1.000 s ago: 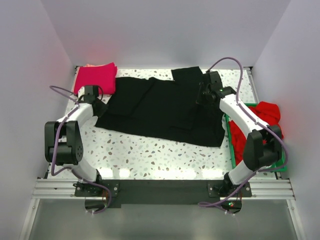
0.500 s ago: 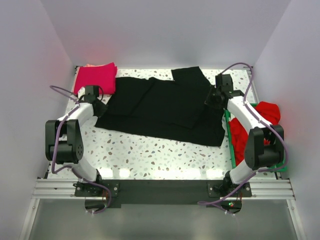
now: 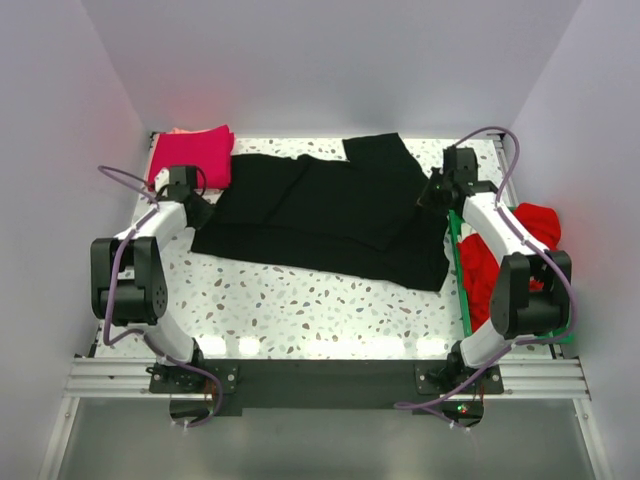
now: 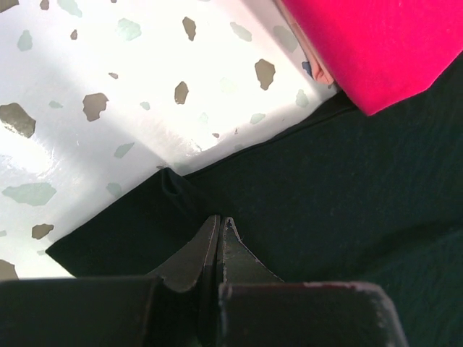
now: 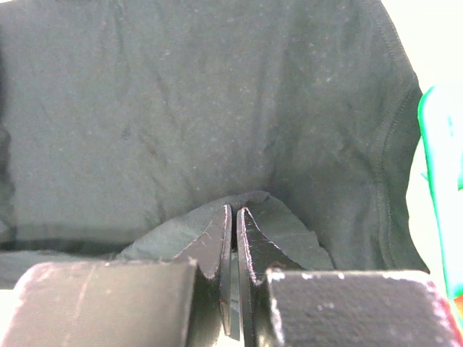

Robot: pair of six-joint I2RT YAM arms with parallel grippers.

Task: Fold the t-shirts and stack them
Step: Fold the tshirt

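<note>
A large black t-shirt [image 3: 320, 215] lies spread across the middle of the table. My left gripper [image 3: 199, 211] is at its left edge, jaws closed on the black cloth [image 4: 347, 188], with a small pucker beside the tips [image 4: 219, 220]. My right gripper [image 3: 431, 193] is at the shirt's right edge, shut on a raised fold of the black cloth [image 5: 181, 108] that wraps its tips [image 5: 234, 211]. A folded magenta-pink t-shirt [image 3: 192, 155] lies at the far left on a peach one [image 3: 180, 131]. A red t-shirt [image 3: 535, 225] lies in the tray. No white one shows.
A green plastic tray [image 3: 462, 290] stands at the table's right edge; its rim shows in the right wrist view [image 5: 441, 181]. The magenta shirt's corner [image 4: 376, 43] overlaps the black shirt. White walls close the back and sides.
My right gripper has moved right and back towards the tray, drawing the black shirt's right edge with it. The left gripper has stayed almost still.
</note>
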